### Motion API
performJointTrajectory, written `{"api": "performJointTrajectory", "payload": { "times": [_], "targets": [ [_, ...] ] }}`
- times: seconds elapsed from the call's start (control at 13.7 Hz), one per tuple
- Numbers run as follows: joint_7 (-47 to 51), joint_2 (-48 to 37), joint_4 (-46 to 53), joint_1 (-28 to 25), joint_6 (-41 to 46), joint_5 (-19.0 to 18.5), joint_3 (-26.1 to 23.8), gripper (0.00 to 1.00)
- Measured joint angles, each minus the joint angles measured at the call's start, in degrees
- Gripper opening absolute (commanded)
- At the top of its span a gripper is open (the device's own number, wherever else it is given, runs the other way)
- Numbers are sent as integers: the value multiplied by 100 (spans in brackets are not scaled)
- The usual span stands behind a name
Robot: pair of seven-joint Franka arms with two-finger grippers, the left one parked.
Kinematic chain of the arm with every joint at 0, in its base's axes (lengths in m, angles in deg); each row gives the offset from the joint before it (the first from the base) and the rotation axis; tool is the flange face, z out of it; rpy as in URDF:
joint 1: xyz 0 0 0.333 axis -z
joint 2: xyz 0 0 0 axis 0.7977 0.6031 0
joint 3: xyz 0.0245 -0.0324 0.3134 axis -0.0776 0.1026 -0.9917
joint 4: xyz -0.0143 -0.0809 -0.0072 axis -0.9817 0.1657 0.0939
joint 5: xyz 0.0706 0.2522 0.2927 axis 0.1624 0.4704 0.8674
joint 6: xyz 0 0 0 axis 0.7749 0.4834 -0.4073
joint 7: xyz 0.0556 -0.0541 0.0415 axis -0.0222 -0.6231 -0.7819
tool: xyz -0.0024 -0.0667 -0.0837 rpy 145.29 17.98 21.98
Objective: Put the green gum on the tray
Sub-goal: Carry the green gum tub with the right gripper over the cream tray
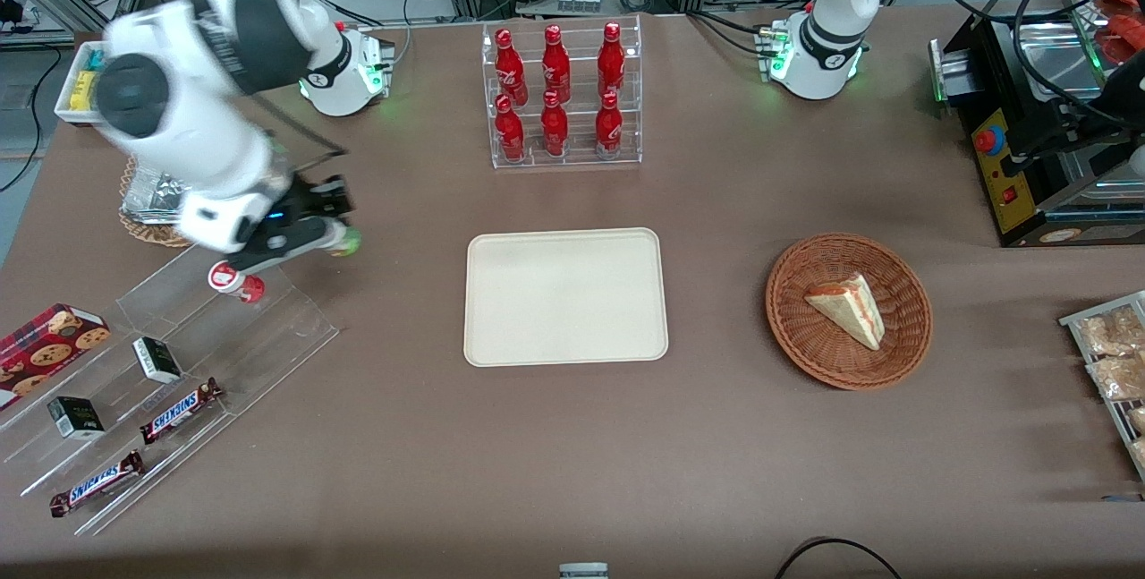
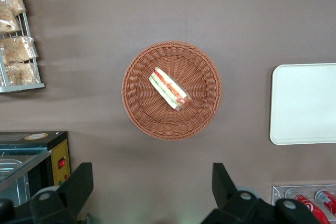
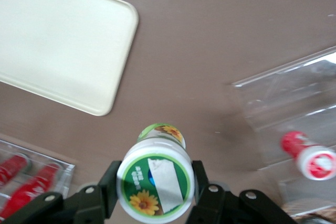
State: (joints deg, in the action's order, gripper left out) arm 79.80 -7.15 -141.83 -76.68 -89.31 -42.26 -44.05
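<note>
1. The right arm's hand (image 1: 324, 237) hangs above the brown surface (image 1: 572, 436), clamped on the small green gum bottle with a white lid (image 3: 155, 182).
2. The gum is held aloft, near the empty cream rectangular tray (image 1: 564, 296).
3. The arm appears motion-blurred in the front view, hiding most of the bottle.
4. A white-lidded red container (image 1: 234, 278) lies on the clear acrylic stand (image 1: 179, 355).

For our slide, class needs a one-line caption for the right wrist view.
Gripper holds the green gum above the table, clear of the empty tray.
</note>
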Motion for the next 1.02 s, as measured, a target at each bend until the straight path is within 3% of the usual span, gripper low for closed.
{"api": "performJointTrajectory", "payload": {
  "times": [0.37,1.02],
  "targets": [
    [1462,751,288,-1047,-682,227,3,0],
    [3119,2280,460,-2048,-2594,241,15,0]
  ]
}}
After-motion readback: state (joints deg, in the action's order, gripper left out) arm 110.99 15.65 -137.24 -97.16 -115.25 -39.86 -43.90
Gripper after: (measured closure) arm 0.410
